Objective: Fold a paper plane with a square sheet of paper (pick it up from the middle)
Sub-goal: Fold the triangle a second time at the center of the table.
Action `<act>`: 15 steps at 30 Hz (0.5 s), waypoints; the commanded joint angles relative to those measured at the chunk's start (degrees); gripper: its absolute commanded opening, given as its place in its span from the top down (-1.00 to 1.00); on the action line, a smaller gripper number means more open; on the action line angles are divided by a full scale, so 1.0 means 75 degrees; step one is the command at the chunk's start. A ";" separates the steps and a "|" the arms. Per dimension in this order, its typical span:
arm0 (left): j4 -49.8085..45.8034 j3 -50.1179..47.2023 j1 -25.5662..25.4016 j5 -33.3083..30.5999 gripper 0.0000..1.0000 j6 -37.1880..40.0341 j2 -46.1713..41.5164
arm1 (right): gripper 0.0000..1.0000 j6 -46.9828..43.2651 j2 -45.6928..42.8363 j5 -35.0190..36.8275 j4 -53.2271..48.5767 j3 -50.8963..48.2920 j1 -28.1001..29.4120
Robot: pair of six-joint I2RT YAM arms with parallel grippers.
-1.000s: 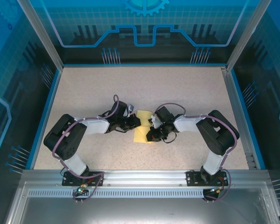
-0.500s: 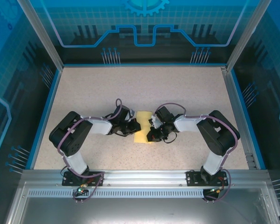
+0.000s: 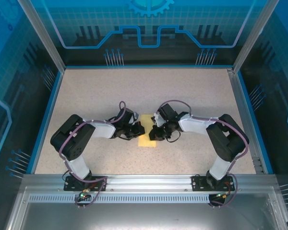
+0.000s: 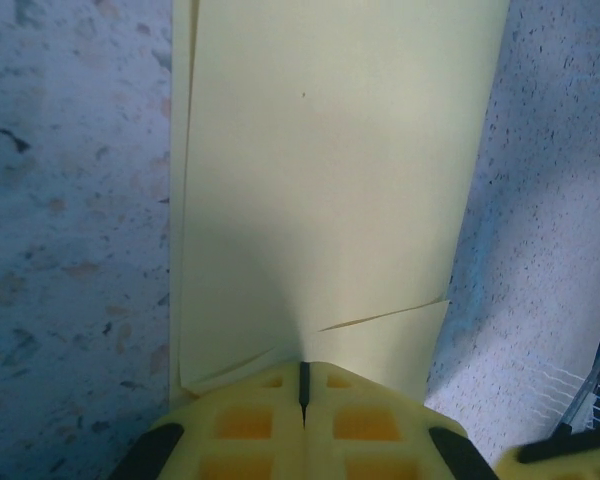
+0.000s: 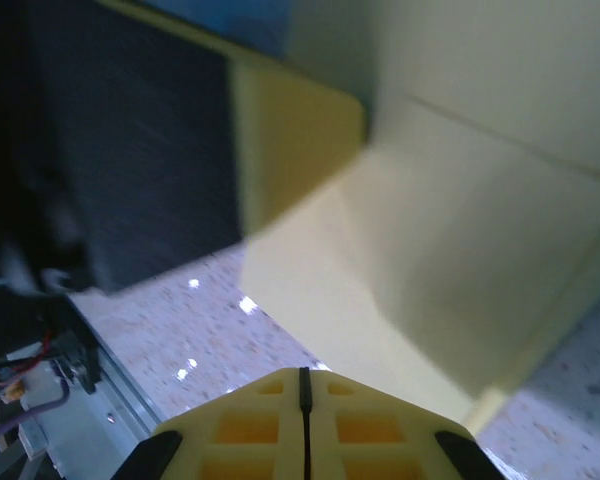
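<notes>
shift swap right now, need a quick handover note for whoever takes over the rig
Grippers: left gripper is shut, tips at the seam between folded layers, midway along the square sheet of paper; whether it is pinching or only pressing, I cannot tell. The right gripper is shut, close against the sheet from the other side; that view is blurred.
Where: the sheet lies mid-table, between both grippers.
Done: at least one fold, layered edges show.
Left: the remaining folds; no pointed plane shape yet.
</notes>
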 commanded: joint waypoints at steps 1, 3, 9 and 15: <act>-0.0272 -0.0064 0.0004 -0.0480 0.90 0.0113 0.0387 | 0.86 0.0117 0.0016 0.0088 -0.0277 0.0389 0.0074; -0.0242 -0.0063 0.0015 -0.0451 0.90 0.0087 0.0414 | 0.86 0.0155 0.0236 0.0115 -0.0273 0.0536 0.0086; -0.0212 -0.0059 0.0004 -0.0409 0.90 0.0036 0.0433 | 0.87 0.0237 0.0754 0.0168 -0.0198 0.0752 0.0238; -0.0224 -0.0067 0.0007 -0.0373 0.90 0.0037 0.0408 | 0.89 0.0379 0.1033 0.0254 0.0076 0.0638 0.0241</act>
